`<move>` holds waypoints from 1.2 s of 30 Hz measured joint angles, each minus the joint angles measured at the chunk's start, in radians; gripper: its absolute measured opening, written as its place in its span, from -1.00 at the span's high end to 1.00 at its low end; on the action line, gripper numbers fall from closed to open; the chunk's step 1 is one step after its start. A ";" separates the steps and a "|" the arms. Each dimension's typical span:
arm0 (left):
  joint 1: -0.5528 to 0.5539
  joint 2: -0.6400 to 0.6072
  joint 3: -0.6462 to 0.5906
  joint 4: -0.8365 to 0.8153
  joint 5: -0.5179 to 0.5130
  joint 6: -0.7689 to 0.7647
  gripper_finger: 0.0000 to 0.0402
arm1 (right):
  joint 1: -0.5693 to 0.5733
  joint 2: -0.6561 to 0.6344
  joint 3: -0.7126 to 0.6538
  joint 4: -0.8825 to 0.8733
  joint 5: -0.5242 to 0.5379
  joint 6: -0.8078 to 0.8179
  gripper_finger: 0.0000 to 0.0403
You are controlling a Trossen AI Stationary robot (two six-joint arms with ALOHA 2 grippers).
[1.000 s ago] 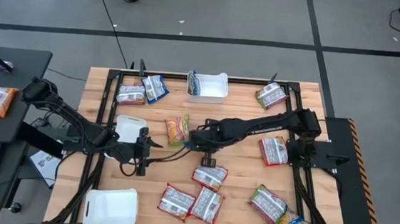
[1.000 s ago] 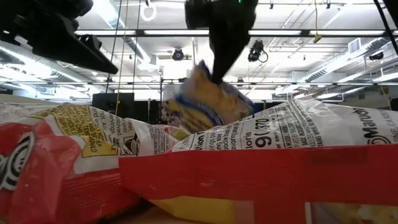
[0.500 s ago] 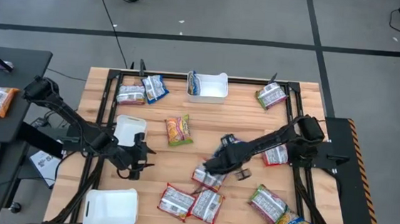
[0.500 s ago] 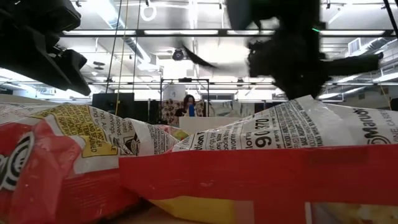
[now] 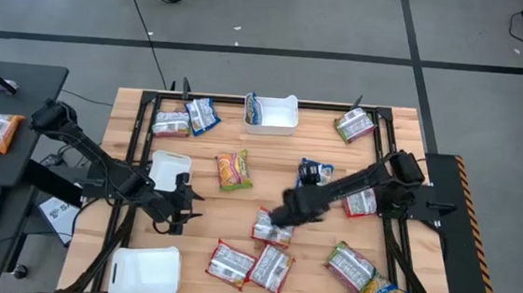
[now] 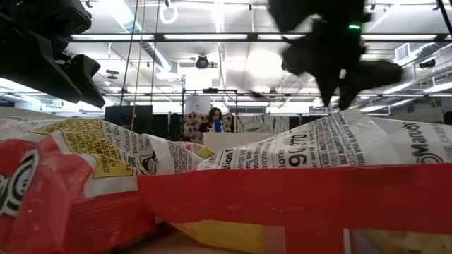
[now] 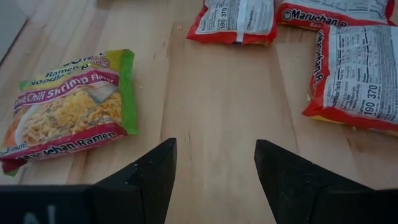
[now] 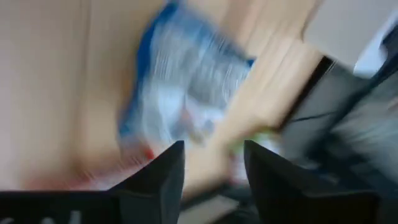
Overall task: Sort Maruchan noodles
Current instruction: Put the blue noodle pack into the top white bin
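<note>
Several Maruchan noodles packets lie scattered on the wooden table (image 5: pixel 134 108). A blue-white packet (image 5: pixel 316 172) (image 8: pixel 186 87) shows right of the middle, just beyond my right gripper (image 5: pixel 304 180) (image 8: pixel 214 180), which is open with nothing between its fingers. A green-yellow packet (image 5: pixel 232 170) (image 7: pixel 71 106) lies flat at the middle. Red-white packets (image 5: pixel 272 228) (image 7: pixel 354 68) lie toward the near edge. My left gripper (image 5: pixel 186 208) (image 7: pixel 214 165) hovers open above bare wood at the near left.
White trays stand at far middle (image 5: pixel 282 118), left (image 5: pixel 171 169) and near left (image 5: pixel 145 273). More packets lie at the far left (image 5: pixel 172 123), far right (image 5: pixel 354 126), right (image 5: pixel 358 198) and near right (image 5: pixel 352 266). Red packets (image 6: pixel 282 197) fill the low view. A person (image 6: pixel 214 118) stands far behind.
My right gripper has swung fast from the table's middle toward the right edge, turning as it went. The blue-white packet that hung from it a second ago is now free of it, right of the middle.
</note>
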 joint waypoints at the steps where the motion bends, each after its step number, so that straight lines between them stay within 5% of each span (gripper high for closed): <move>1: 0.000 0.000 0.000 0.001 -0.004 0.002 -0.11 | -0.018 0.000 0.016 0.040 -0.018 0.107 0.07; 6: 0.000 0.000 0.000 0.019 -0.018 -0.033 -0.11 | -0.110 -0.001 0.047 0.123 -0.107 0.587 -0.01; 10: -0.005 0.000 0.000 0.026 -0.018 -0.051 -0.10 | -0.153 0.000 0.004 0.195 -0.149 0.743 0.01; 19: -0.035 0.000 0.000 0.023 -0.017 -0.051 -0.11 | -0.149 0.001 -0.128 0.427 -0.256 0.695 0.06; 28: -0.047 0.000 0.000 0.023 -0.028 -0.049 -0.11 | -0.073 0.001 -0.135 0.061 -0.486 0.610 0.06; 32: -0.047 0.000 0.000 0.024 -0.057 -0.052 -0.11 | -0.041 0.000 -0.094 -0.089 -0.417 0.641 0.06; 36: -0.047 0.000 0.000 0.027 -0.077 -0.051 -0.11 | -0.026 0.000 -0.064 0.027 -0.221 0.672 0.06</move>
